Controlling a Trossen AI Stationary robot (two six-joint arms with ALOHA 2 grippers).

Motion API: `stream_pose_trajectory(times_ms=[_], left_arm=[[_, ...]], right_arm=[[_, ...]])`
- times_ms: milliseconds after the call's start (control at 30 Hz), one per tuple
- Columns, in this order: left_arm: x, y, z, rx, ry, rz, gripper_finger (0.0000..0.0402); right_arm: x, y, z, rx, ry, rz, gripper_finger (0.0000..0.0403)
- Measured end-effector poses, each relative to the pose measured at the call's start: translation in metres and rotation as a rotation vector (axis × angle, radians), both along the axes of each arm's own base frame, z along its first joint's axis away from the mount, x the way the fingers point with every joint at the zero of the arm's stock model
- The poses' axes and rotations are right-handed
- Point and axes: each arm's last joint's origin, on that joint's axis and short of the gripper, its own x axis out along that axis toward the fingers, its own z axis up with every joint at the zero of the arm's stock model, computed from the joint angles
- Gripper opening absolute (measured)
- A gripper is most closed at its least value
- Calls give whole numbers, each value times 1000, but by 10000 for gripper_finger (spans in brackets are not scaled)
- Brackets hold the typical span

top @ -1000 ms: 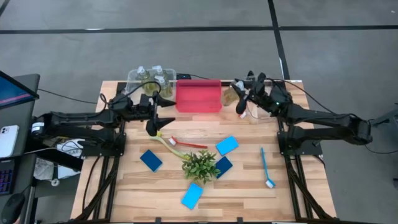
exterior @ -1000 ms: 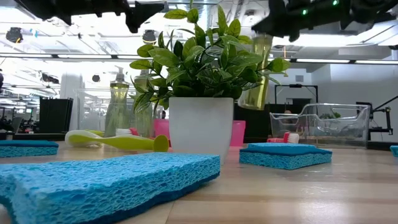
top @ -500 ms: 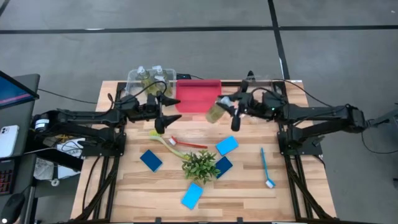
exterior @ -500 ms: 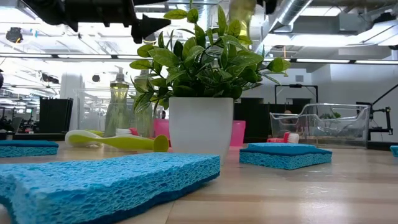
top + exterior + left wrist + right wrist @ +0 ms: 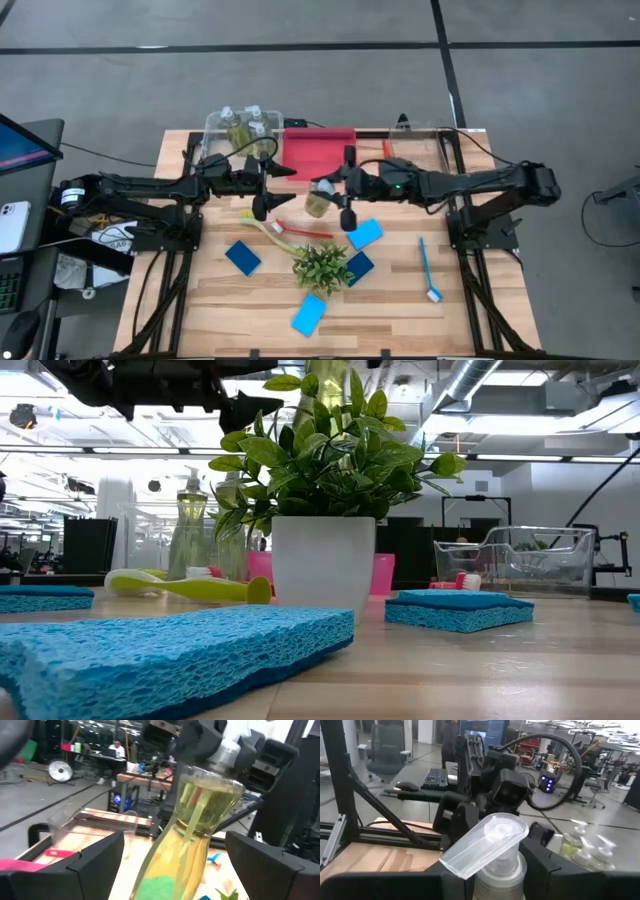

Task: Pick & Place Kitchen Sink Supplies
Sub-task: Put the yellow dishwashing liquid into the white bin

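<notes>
So the right end effector (image 5: 345,200) is out over the middle of the wooden bench (image 5: 400,300), just in front of the red bin (image 5: 319,155), pinching a small clear bottle of yellow-green liquid (image 5: 319,202) by its pump top, bottle tilted and up in the air. The left end effector (image 5: 268,188) sits right beside that bottle on the bin's front-left side, fingers spread with nothing between them (its wrist view shows the bottle (image 5: 192,835) hanging between the two open fingers). More clear bottles (image 5: 243,126) stand in the clear bin (image 5: 215,122) left of the red bin. The yellow long-handled brush (image 5: 265,227) and red long-handled brush (image 5: 304,231) lie just in front of the red bin.
</notes>
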Motion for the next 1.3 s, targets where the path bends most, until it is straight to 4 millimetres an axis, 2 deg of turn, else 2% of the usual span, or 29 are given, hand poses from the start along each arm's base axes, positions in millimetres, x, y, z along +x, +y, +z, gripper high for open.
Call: stream_pose_trajectory(times_ms=[233,467,700,1100,1300], left_arm=[[1,-1,-2,30,4,-42,349],[3,-4,-2,38,-6,-114,349],[9,-12,-4,125,-34,-141,349],[11,-15,-4,151,-51,-149,347],[13,-14,-6,144,-43,-135,318]], right_arm=[[22,0,13,-4,-2,44,102],[43,-2,15,2,34,89,102],[59,-5,20,2,36,105,103],[62,-5,24,-7,25,105,103],[62,-5,24,-9,26,104,103]])
